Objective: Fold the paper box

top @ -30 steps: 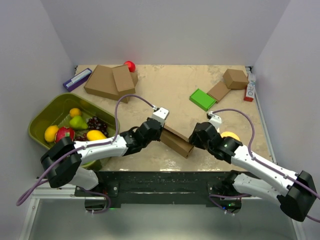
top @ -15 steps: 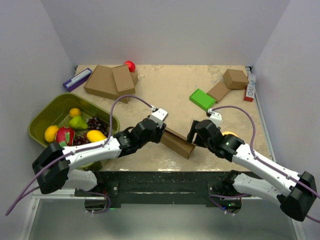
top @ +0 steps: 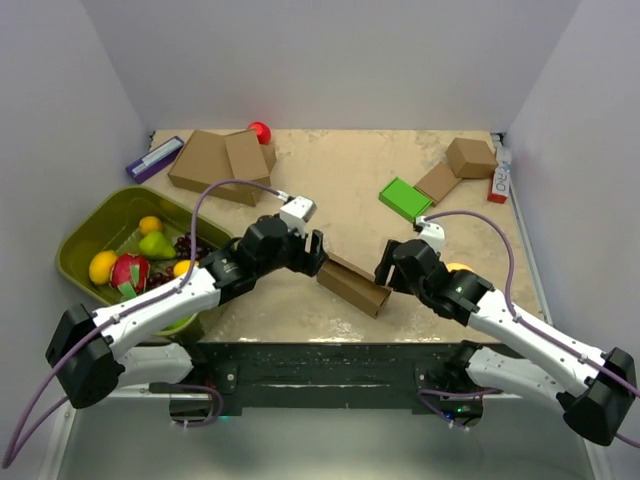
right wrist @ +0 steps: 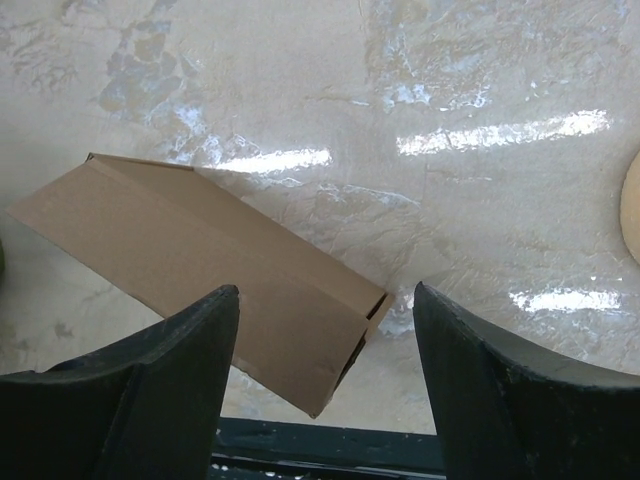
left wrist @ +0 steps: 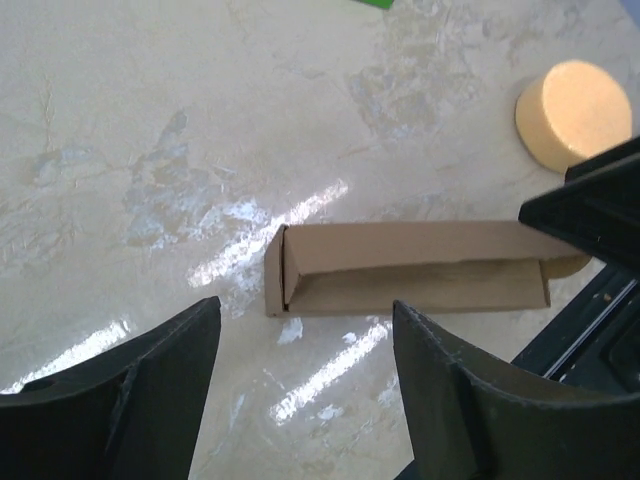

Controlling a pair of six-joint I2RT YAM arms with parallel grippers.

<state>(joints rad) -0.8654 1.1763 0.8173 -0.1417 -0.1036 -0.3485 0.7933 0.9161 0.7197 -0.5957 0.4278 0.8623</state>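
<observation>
Both arms let go: the paper box (top: 353,284) lies alone on the worktop (top: 350,180), low and centre in the overhead view, set on a slant between the two arms. A second ago the left tool (left wrist: 302,330) was clenched at the box's upper-left end and the right tool (right wrist: 325,300) was pressed in at its lower-right end. Now both stand released with their jaws spread wide. Each has drawn back off the cardboard, and the left arm has risen.

The box did not shift when they let go. We see it as a thin, open brown trough, its long sides up and the top not folded shut. From the right wrist, the end nearest the bottom of the frame shows a dark gap. From the left wrist, a narrow flap at the left end stands slightly proud.

We read the release as the end of a pressing step. The lid is not shut yet, and we judge that one or both ends may still need tucking. A yellow disc (left wrist: 575,112) sits near the box's far end, apart from it, and the fruit bowl (top: 75,240) stays well clear at the left.
</observation>
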